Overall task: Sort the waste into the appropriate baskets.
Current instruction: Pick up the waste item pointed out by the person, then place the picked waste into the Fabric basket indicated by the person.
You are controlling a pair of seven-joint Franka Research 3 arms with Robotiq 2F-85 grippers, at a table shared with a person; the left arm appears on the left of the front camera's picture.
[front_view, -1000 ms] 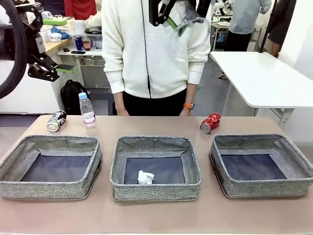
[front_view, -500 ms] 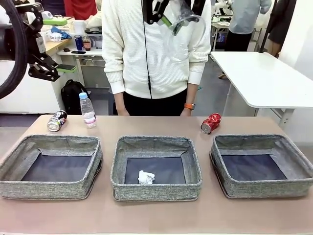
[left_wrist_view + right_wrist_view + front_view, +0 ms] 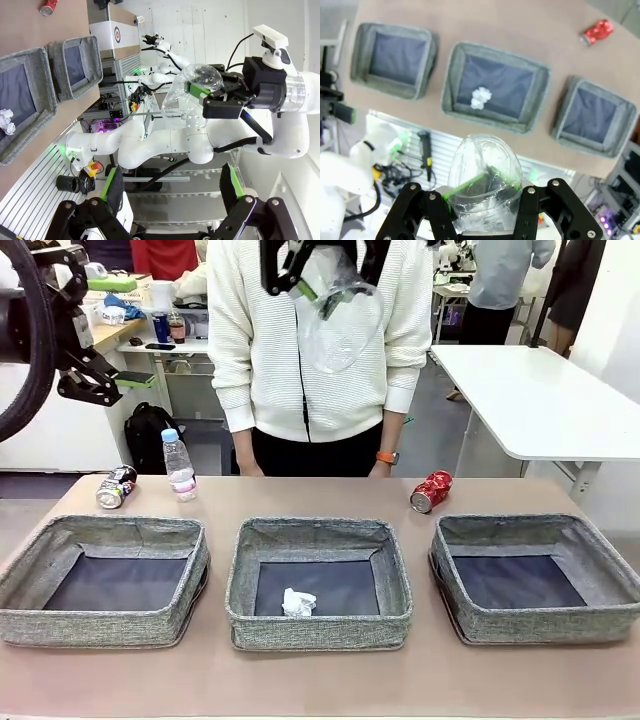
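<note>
Light was bright and even, falling from overhead, so the baskets (image 3: 320, 620) left only thin, soft shadows on my bench (image 3: 320, 680). The front picture was sharp across the bench. Both wrist pictures bowed straight lines near their edges (a wide lens does that). The clear plastic cup (image 3: 485, 165) carried pale glare streaks, and the white wall (image 3: 210, 30) in my left wrist picture looked nearly washed out.

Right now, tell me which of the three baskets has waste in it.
The middle basket: a crumpled white paper ball lies on its dark bottom. The left basket and right basket show bare dark bottoms.
</note>
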